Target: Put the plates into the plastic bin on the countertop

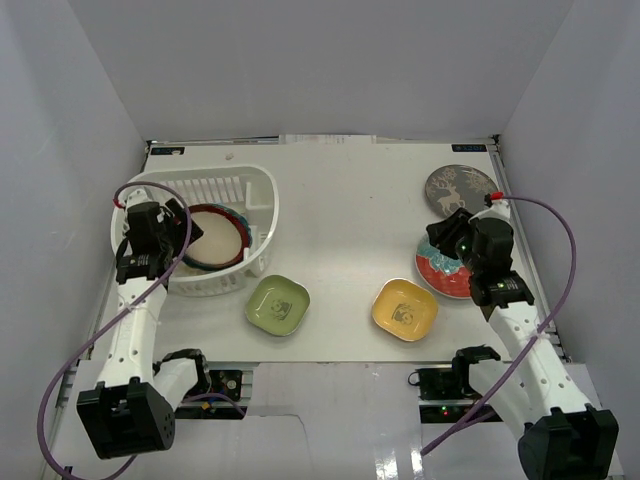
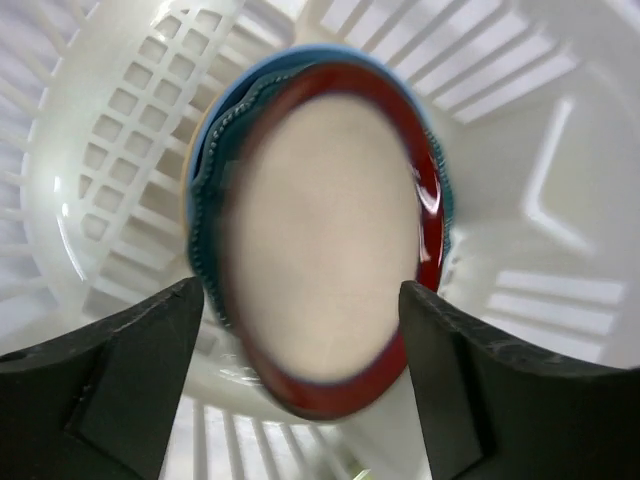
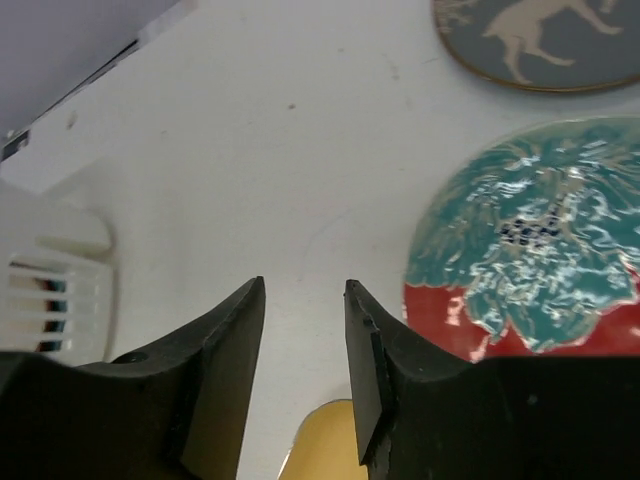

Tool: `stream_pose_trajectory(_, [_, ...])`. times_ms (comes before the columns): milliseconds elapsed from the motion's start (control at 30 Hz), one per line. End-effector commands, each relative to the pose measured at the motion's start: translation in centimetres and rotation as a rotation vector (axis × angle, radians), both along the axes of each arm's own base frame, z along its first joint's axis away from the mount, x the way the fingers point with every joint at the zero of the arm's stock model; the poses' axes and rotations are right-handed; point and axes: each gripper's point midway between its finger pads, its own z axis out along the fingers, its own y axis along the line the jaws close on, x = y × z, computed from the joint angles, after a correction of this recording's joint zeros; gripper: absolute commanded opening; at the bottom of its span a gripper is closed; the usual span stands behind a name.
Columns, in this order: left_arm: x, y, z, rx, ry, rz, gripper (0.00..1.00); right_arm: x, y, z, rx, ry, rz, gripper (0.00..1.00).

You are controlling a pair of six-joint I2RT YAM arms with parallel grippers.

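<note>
Resting in the white oval plastic bin with slotted walls, a glossy round dark-red-rimmed plate tops a bead-edged teal plate and a blue plate. The left gripper hangs above them, fingers spread wide and empty. The right gripper hovers over the matte white countertop, fingers narrowly parted and gripping nothing, beside the glazed round red-and-teal plate. A squarish green dish, a squarish yellow dish and a grey deer-patterned plate lie on the countertop.

1 white slotted plastic bin stands on the tabletop. 4 plates lie outside it: 1 squarish green plate, 1 squarish yellow plate, 1 red-and-teal plate and 1 grey deer-patterned plate. Inside the bin, 1 stack shows at least 3 plates: 1 dark-red-rimmed plate, 1 teal plate and 1 blue plate.
</note>
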Motion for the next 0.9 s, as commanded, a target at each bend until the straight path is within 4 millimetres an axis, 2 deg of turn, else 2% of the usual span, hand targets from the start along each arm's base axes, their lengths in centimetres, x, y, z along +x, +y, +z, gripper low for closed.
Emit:
stream_pose_trajectory(0, [1.3, -0.5, 2.5, -0.017, -0.143, -0.011, 0.95, -0.2, -5.5, -3.6, -0.117, 0.097, -0.244, 0.44])
stream_pose_trajectory(67, [1.1, -0.6, 2.9, -0.018, -0.156, -0.016, 0.98, -0.7, -7.1, -5.1, -0.108, 0.138, -0.317, 0.52])
stream_pose_trajectory(133, [0.8, -0.7, 4.9, -0.014, -0.217, -0.015, 0.98, -1.5, -10.0, -7.3, -0.094, 0.190, -0.427, 0.62])
stream_pose_trajectory(200, [0.6, -0.6, 6.6, -0.012, -0.269, -0.003, 0.98, -2.2, -12.6, -8.5, -0.059, 0.223, -0.512, 0.64])
stream_pose_trajectory(233, [0.2, -0.5, 8.3, -0.012, -0.328, 0.008, 0.98, -2.7, -13.2, -9.3, -0.043, 0.243, -0.533, 0.66])
stream_pose_trajectory(300, [-0.1, -0.3, 9.3, 0.001, -0.359, 0.024, 0.98, -3.4, -15.0, -10.1, 0.007, 0.269, -0.593, 0.72])
stream_pose_trajectory(367, [-0.2, -1.5, 10.0, -0.005, -0.377, -0.023, 0.98, -4.3, -16.0, -11.1, 0.013, 0.299, -0.651, 0.78])
stream_pose_trajectory(400, [-0.2, -3.1, 10.4, -0.030, -0.396, -0.093, 0.98, -5.0, -17.0, -12.0, -0.001, 0.317, -0.711, 0.84])
stream_pose_trajectory(500, [-0.5, -6.7, 11.5, -0.072, -0.421, -0.259, 0.98, -6.1, -18.0, -13.0, 0.004, 0.346, -0.766, 0.85])
stream_pose_trajectory(533, [-0.9, -9.0, 12.0, -0.101, -0.429, -0.366, 0.98, -6.3, -18.0, -13.2, 0.014, 0.353, -0.771, 0.84])
stream_pose_trajectory(600, [-1.8, -11.5, 13.7, -0.129, -0.467, -0.485, 0.98, -6.6, -17.5, -13.8, 0.058, 0.362, -0.763, 0.84])
stream_pose_trajectory(633, [-2.7, -13.3, 14.3, -0.167, -0.482, -0.586, 0.98, -6.7, -17.3, -14.1, 0.069, 0.370, -0.764, 0.84])
stream_pose_trajectory(767, [-5.4, -17.4, 15.5, -0.274, -0.489, -0.827, 0.98, -6.7, -15.9, -16.2, 0.128, 0.431, -0.700, 0.82])
stream_pose_trajectory(800, [-5.9, -18.0, 15.2, -0.307, -0.474, -0.866, 0.98, -6.8, -14.5, -17.4, 0.167, 0.478, -0.638, 0.81])
stream_pose_trajectory(867, [-7.2, -19.3, 15.0, -0.365, -0.459, -0.960, 0.98, -6.4, -13.3, -18.2, 0.212, 0.488, -0.577, 0.79])
